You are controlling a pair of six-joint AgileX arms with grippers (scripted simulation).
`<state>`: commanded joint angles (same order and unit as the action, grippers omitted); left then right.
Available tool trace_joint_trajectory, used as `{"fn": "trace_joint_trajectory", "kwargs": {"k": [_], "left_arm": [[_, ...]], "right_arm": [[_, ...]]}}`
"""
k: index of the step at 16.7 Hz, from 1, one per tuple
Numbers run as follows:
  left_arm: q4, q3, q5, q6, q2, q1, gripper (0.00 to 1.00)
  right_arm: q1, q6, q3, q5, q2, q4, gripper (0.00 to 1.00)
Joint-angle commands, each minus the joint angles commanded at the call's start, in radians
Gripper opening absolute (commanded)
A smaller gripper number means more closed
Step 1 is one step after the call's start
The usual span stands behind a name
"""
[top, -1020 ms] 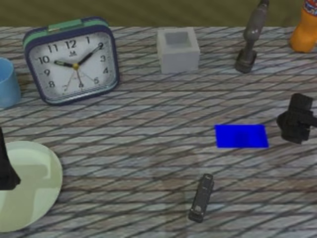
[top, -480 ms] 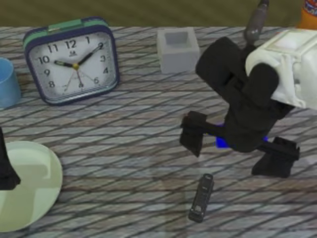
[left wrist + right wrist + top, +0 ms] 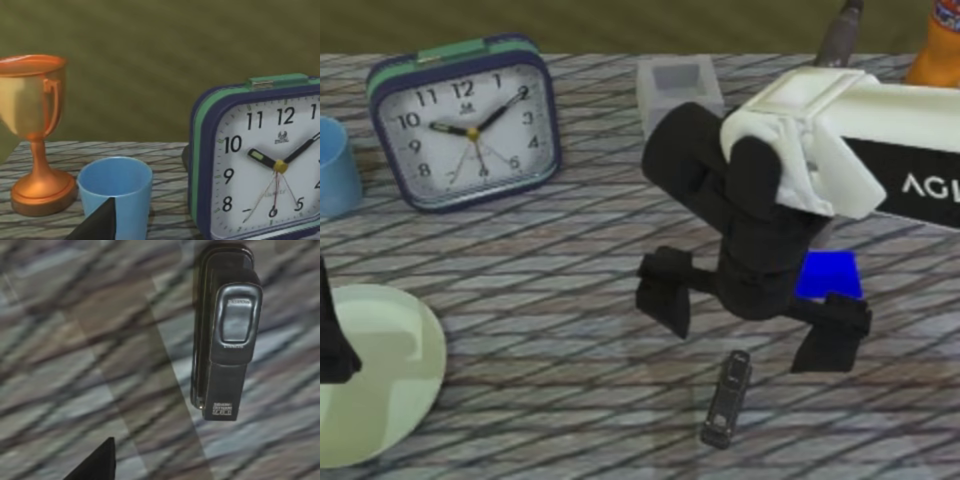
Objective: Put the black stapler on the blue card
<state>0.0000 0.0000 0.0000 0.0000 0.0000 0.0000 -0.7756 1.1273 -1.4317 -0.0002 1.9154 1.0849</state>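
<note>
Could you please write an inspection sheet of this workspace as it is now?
Surface: table with a grey woven pattern.
Job's things: black stapler lies flat near the front edge, untouched; blue card behind it, partly hidden by the right arm.
Clutter: alarm clock, light blue cup, grey square box, pale green plate, dark grey tool, orange bottle, copper trophy.
Grippers: right hand open above the stapler; left hand parked at the left edge.
Cables: nothing seen.
Surroundings: plain olive backdrop.
</note>
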Motion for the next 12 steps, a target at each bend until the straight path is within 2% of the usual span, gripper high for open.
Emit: {"fn": "trace_joint_trajectory", "kwargs": {"k": [5, 12], "left_arm": [[0.000, 0.000, 0.000, 0.000, 0.000, 0.000, 1.00], [0.000, 0.000, 0.000, 0.000, 0.000, 0.000, 1.00]], "right_arm": [[0.003, -0.002, 0.028, 0.000, 0.016, -0.041, 1.00], [-0.002, 0.004, 0.187, 0.001, 0.142, -0.334, 1.00]]}}
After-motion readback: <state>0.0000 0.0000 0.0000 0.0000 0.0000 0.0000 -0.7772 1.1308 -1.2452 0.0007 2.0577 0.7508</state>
